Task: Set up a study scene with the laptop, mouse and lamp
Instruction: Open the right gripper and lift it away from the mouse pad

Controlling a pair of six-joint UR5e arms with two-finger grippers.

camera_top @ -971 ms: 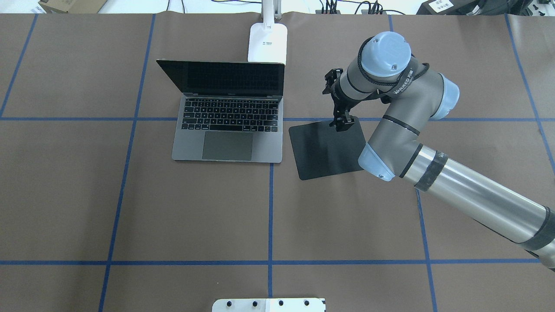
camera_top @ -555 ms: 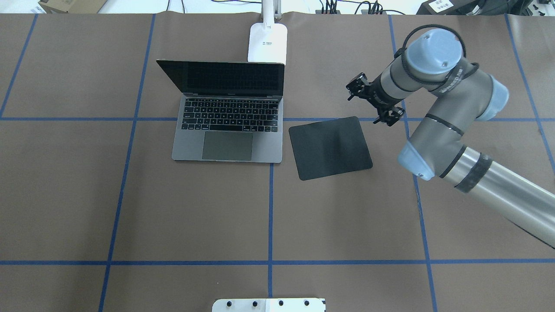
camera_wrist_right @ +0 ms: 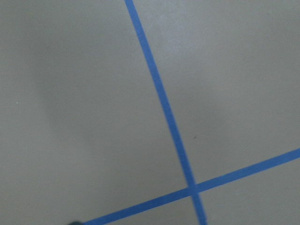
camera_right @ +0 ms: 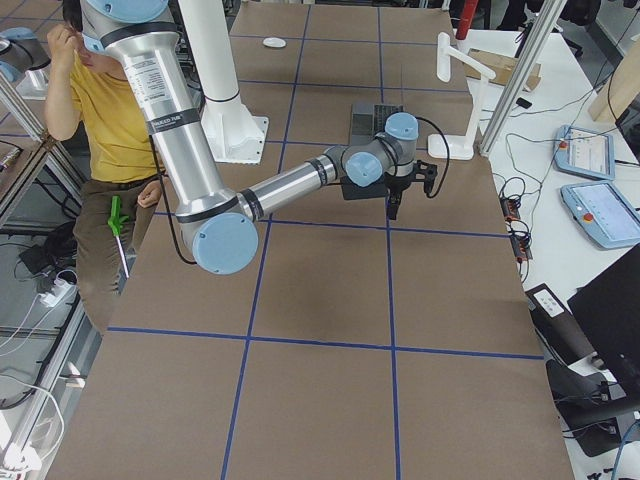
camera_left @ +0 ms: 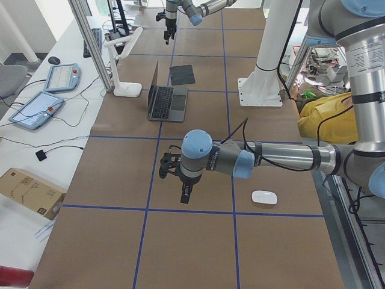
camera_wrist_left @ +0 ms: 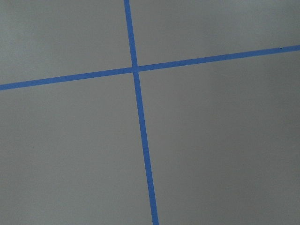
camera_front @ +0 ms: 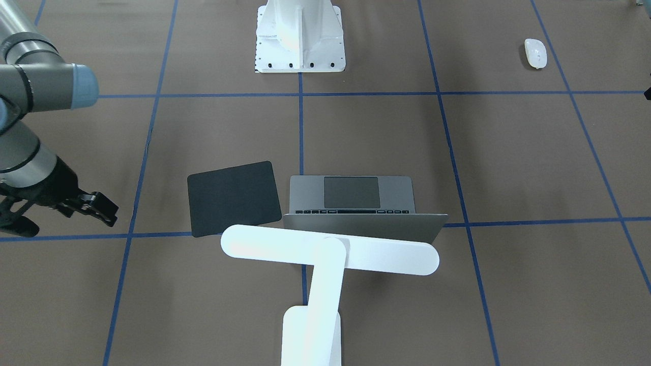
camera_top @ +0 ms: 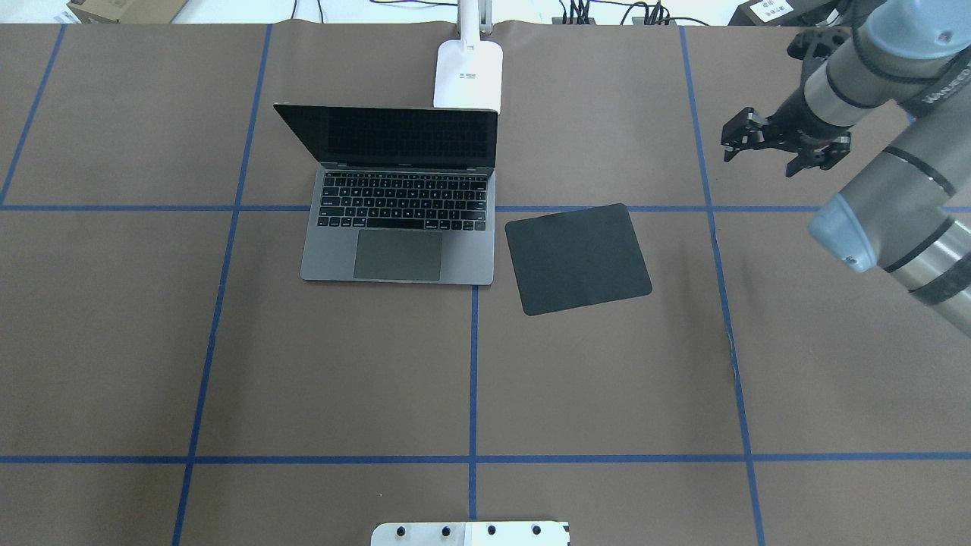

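Observation:
The laptop (camera_top: 398, 227) stands open at mid-table, with the white lamp (camera_top: 469, 76) just behind its screen. In the front-facing view the lamp's bar head (camera_front: 330, 249) reaches over the laptop lid (camera_front: 363, 226). The white mouse (camera_front: 535, 53) lies alone far off on the robot's left side. My left gripper (camera_left: 185, 194) hangs beside the mouse (camera_left: 264, 197), apart from it, and is open and empty. My right gripper (camera_top: 732, 140) hovers open and empty above the table, right of the laptop. Both wrist views show only brown table and blue tape.
A thin black square mat (camera_top: 576, 258) lies flat just right of the laptop. The white robot pedestal (camera_front: 300, 35) stands at the near table edge. A person (camera_right: 100, 120) sits beside the table, and control tablets (camera_left: 36, 108) lie on a side bench.
My right gripper has left the black mat's far right corner and swung up and to the right. The mat, laptop and lamp have stayed still.

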